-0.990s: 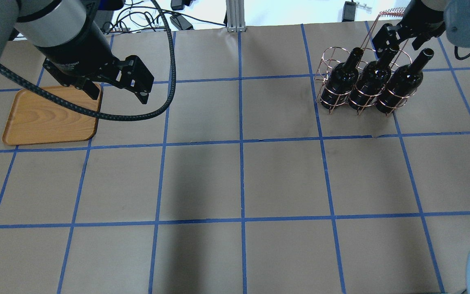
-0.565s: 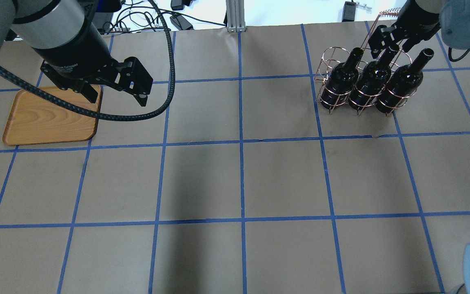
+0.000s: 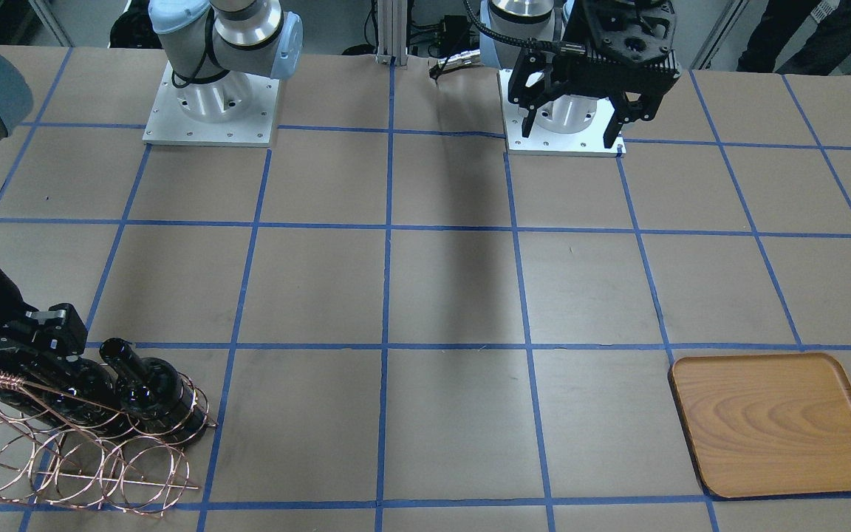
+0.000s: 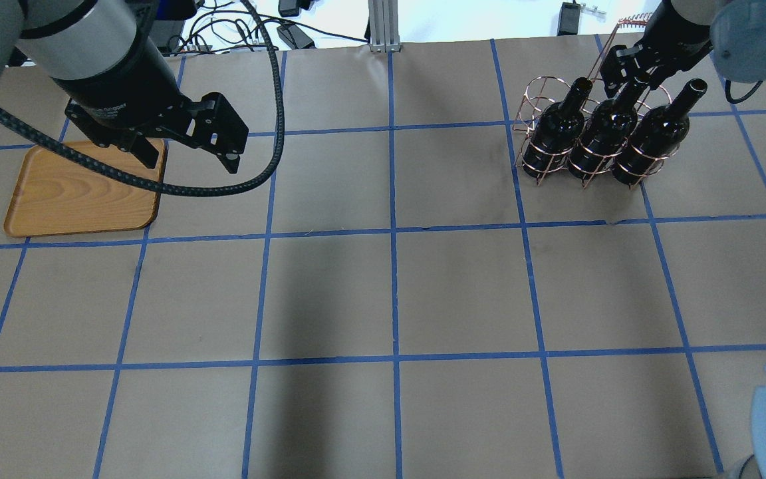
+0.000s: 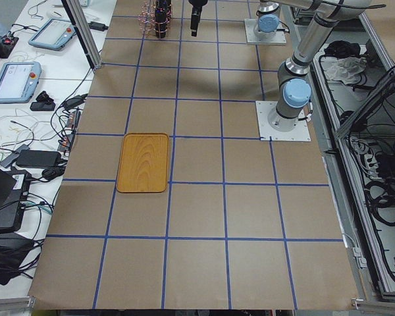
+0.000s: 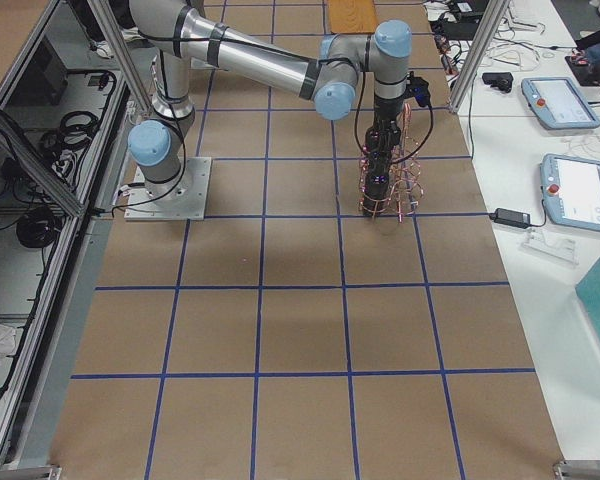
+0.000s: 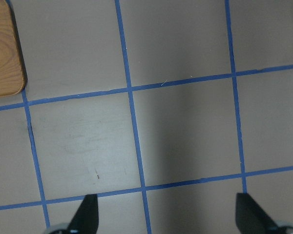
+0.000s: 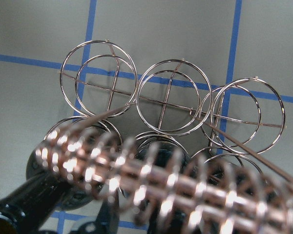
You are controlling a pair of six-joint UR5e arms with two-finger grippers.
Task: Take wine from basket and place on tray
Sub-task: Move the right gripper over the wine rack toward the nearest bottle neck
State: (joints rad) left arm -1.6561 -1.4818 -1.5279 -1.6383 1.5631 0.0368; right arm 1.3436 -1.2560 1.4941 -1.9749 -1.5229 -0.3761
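Note:
Three near-black wine bottles stand in the near row of the copper wire basket (image 4: 533, 100) at the far right: left (image 4: 556, 130), middle (image 4: 606, 133), right (image 4: 652, 136). My right gripper (image 4: 632, 66) is over the middle bottle's neck, jaws apart on either side of it, beside the twisted handle (image 8: 151, 180). In the front view the right gripper (image 3: 30, 340) partly hides two bottles; one bottle (image 3: 152, 388) shows clearly. The wooden tray (image 4: 77, 199) lies empty at the far left. My left gripper (image 4: 191, 158) hangs open and empty beside the tray's right edge, above the table.
The basket's far row of rings (image 8: 168, 95) holds nothing. Cables and power bricks (image 4: 290, 33) lie past the table's far edge, with an aluminium post (image 4: 383, 26). The arm bases (image 3: 211, 103) stand on the robot's side of the taped brown table.
My right gripper has moved left and down over the middle bottle's neck. My left gripper has hardly moved. The bottles and tray have not moved.

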